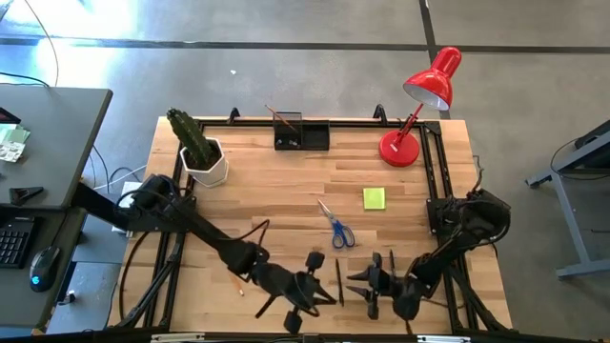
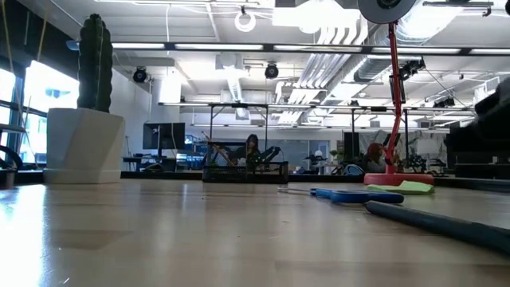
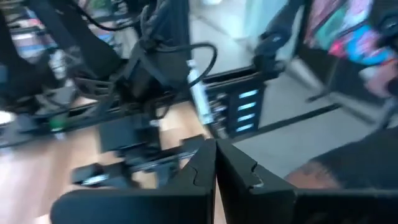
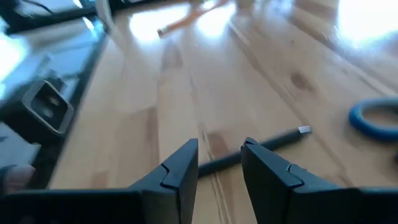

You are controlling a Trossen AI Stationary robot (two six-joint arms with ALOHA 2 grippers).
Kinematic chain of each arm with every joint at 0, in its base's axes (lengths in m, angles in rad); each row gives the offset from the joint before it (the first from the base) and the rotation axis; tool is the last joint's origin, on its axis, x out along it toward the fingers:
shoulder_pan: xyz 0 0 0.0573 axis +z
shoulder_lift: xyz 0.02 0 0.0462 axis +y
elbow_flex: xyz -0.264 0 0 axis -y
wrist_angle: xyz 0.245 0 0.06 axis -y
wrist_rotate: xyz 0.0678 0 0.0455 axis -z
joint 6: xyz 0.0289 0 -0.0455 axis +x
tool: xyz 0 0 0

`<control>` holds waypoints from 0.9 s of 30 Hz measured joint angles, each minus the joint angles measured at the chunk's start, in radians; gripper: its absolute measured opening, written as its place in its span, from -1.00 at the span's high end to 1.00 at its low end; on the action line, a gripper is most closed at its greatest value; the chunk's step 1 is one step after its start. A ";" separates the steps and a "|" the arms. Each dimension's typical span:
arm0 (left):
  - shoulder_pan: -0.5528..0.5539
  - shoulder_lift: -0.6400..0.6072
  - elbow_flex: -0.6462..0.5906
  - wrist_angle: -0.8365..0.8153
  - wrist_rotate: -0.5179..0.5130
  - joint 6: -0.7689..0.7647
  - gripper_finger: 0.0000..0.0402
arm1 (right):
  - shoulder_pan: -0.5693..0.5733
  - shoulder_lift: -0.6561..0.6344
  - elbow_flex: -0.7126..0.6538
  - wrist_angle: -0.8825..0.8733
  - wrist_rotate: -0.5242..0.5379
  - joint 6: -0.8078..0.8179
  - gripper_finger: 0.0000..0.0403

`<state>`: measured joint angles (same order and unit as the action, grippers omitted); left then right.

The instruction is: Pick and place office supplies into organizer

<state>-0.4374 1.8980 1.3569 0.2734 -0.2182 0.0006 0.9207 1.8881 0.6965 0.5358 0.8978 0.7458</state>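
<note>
A black pen [image 1: 338,281] lies flat on the wooden table near its front edge, between my two grippers. My right gripper [image 4: 219,163] is open, low over the table and just to the pen's right. The pen [image 4: 261,148] runs across just beyond its fingertips, and I see no touch. My left gripper [image 3: 216,158], to the pen's left [image 1: 313,286], is shut and empty. Blue-handled scissors [image 1: 335,227] and a yellow-green sticky pad [image 1: 374,198] lie flat mid-table. An orange pencil [image 4: 186,22] lies near the front left. The black organizer [image 1: 301,131] stands at the far edge with a pencil sticking out of it.
A white pot with a cactus [image 1: 200,157] stands at the far left and a red desk lamp [image 1: 419,105] at the far right. Black frame rails [image 1: 434,171] run along the table's sides. Bare wood lies between the scissors and the organizer.
</note>
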 joint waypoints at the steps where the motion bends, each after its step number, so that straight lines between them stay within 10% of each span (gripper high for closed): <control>1: -0.002 0.000 -0.026 0.039 0.012 -0.017 0.99 | 0.004 0.000 0.019 -0.065 -0.004 0.035 0.42; 12: -0.018 -0.136 -0.217 0.090 -0.006 -0.041 1.00 | 0.038 0.000 0.283 -0.753 -0.027 0.456 0.42; 18: -0.012 -0.193 -0.403 0.520 0.033 0.002 0.99 | 0.017 0.000 0.438 -1.232 -0.218 0.769 0.42; 27: -0.015 -0.151 -0.517 0.732 0.080 -0.026 0.96 | -0.020 -0.001 0.439 -1.345 -0.368 1.062 0.38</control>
<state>-0.4526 1.7469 0.8400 1.0054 -0.1384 -0.0249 0.9006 1.8874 1.1350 -0.8091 0.5294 1.8080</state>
